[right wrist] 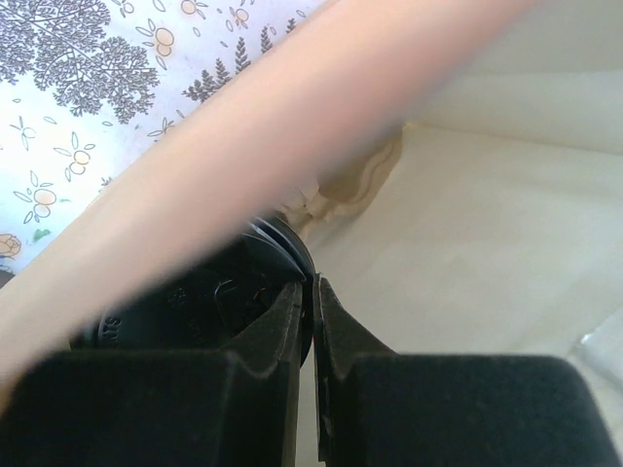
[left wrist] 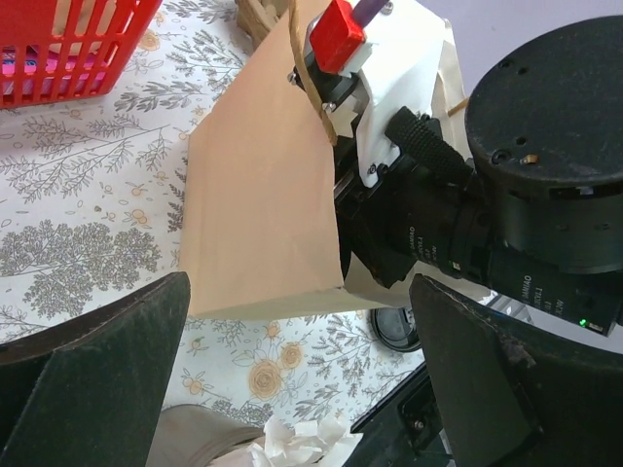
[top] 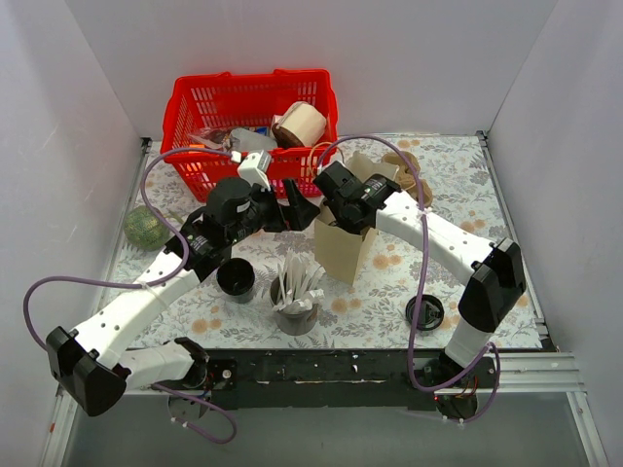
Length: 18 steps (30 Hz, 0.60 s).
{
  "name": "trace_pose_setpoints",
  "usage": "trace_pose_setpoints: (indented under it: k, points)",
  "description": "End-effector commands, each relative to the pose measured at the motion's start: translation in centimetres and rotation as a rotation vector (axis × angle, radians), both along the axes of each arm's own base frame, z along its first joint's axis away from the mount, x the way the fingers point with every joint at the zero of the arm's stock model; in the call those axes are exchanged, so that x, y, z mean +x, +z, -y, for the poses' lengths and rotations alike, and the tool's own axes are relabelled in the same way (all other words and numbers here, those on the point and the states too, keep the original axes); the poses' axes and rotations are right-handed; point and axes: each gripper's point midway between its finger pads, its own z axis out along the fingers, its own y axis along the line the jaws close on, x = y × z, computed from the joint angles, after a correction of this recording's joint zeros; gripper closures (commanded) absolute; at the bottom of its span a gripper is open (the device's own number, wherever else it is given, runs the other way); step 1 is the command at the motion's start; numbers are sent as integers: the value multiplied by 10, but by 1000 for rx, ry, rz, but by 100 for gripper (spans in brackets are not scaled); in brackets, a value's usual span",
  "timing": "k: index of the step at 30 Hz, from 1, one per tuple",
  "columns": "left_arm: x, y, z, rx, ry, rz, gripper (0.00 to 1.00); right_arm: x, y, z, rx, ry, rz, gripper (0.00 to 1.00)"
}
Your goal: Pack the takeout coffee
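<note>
The takeout coffee shows only in the right wrist view: its black lid sits low inside the brown paper bag. My right gripper is shut on the lid's rim. From above, the right gripper reaches into the top of the standing bag, and the cup is hidden there. My left gripper is open and empty, just left of the bag. In the left wrist view the bag's side lies ahead of the open left gripper, apart from both fingers.
A red basket with packets stands at the back. A lidless black cup and a grey cup of paper-wrapped straws stand in front of the bag. A loose black lid lies front right. A green ball lies at the left.
</note>
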Motion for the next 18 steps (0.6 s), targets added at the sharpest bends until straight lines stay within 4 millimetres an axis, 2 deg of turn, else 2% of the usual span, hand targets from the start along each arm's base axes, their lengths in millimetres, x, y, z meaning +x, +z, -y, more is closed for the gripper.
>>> trace_pose_setpoints:
  k: [1, 13, 18]
  points:
    - [-4, 9, -12, -15, 39, 22, 2, -4, 14, -13, 102, 5, 35, 99]
    - [-1, -5, -10, 3, 42, -9, 2, -12, 6, -20, 93, 10, 30, 99]
    - [-1, -7, -9, 7, 42, -14, 2, -14, 2, -14, 49, -20, 32, 99]
